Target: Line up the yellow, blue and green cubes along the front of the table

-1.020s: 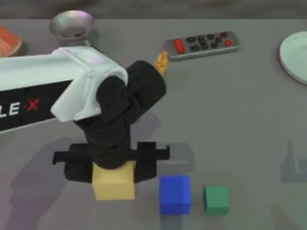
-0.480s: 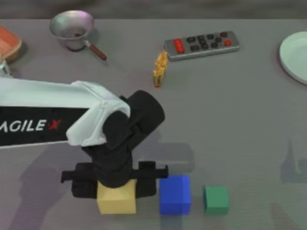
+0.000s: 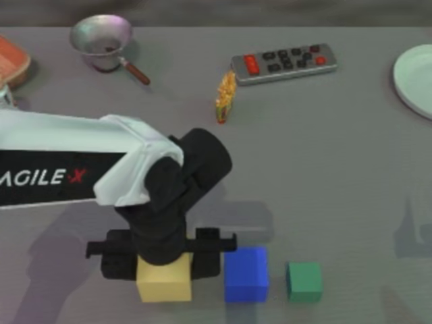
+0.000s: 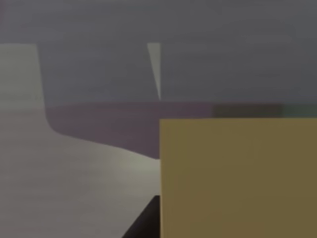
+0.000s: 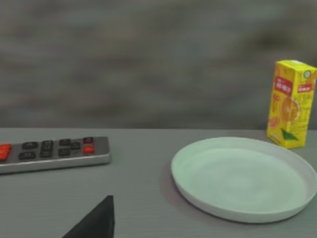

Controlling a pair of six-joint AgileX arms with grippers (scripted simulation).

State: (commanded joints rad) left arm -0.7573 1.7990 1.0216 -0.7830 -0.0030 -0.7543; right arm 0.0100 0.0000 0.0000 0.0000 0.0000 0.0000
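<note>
Yellow matte cube (image 3: 164, 282), pale and the largest of the three, sits directly under my left gripper (image 3: 162, 260), whose fingers are clamped on its two sides. Just beyond the gripper's right finger stands the saturated blue cube (image 3: 246, 273), then the small teal-green cube (image 3: 304, 281), so this row needs only a release. My right arm is parked out of the top view, and its gripper is empty.

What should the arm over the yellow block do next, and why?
Probably open and lift away. The left gripper straddles the yellow cube, which sits low on the table beside the blue cube and green cube, so the row looks complete.
</note>
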